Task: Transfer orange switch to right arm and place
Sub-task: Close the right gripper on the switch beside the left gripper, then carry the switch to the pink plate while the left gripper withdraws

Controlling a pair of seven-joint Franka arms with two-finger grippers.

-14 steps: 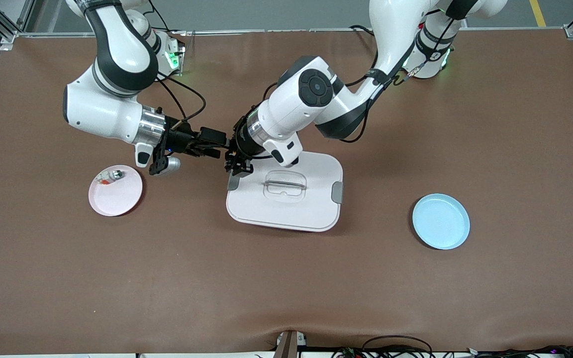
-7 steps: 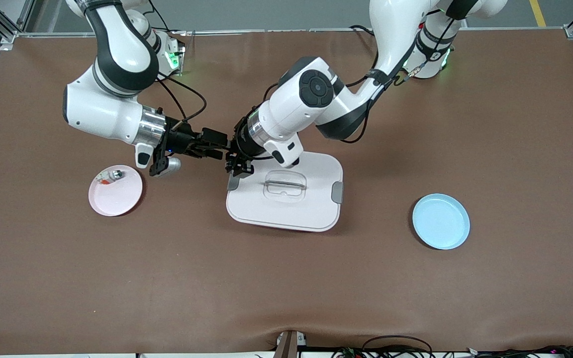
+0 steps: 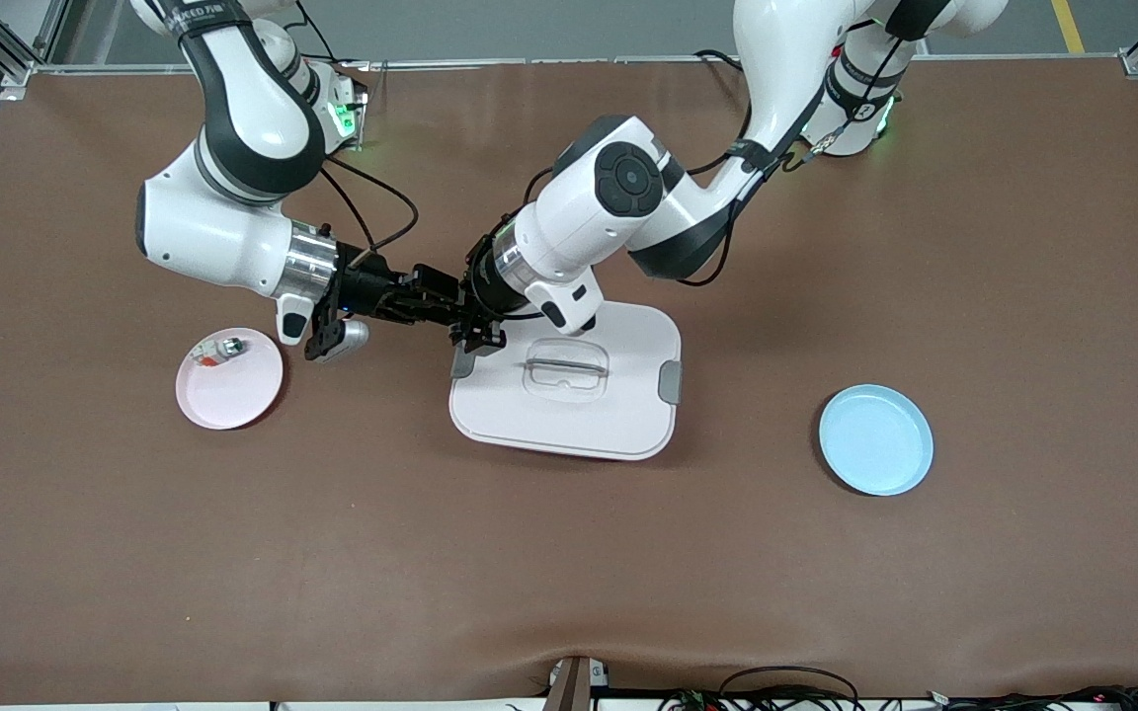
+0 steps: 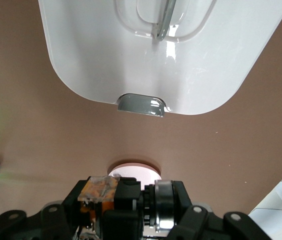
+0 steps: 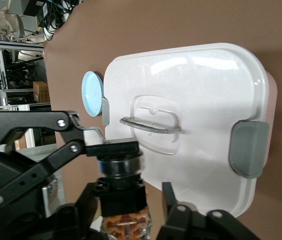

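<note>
A brown mat covers the whole table (image 3: 569, 553), and the two arms meet over it, just off the corner of a white lidded box (image 3: 569, 395).

The left gripper (image 3: 475, 331) is clamped tight on the orange switch (image 5: 122, 187), holding it in the air beside the box's grey latch (image 4: 141, 104). The right gripper (image 3: 431, 301) comes in end-on toward it; its fingers (image 5: 178, 212) flank the switch body and look partly drawn in, but whether they have actually seated on it I cannot tell.

The switch looks small, rigid and light: a stubby black barrel with a silvery ring and an orange end. Hard plastic and metal will not give, so it could twist or pop out of a poor pinch. I judge the flat-sided black body, clear of the ring and of the left gripper's pads, to be the sound place for the right gripper to take hold.

Only the wrist views show the switch; from the front it is hidden among the black fingers. The front view alone shows, out from the grippers, a pink plate (image 3: 233, 395) toward the right arm's end carrying a small silvery piece (image 3: 229, 347), and well apart toward the left arm's end a blue plate (image 3: 875, 439).
</note>
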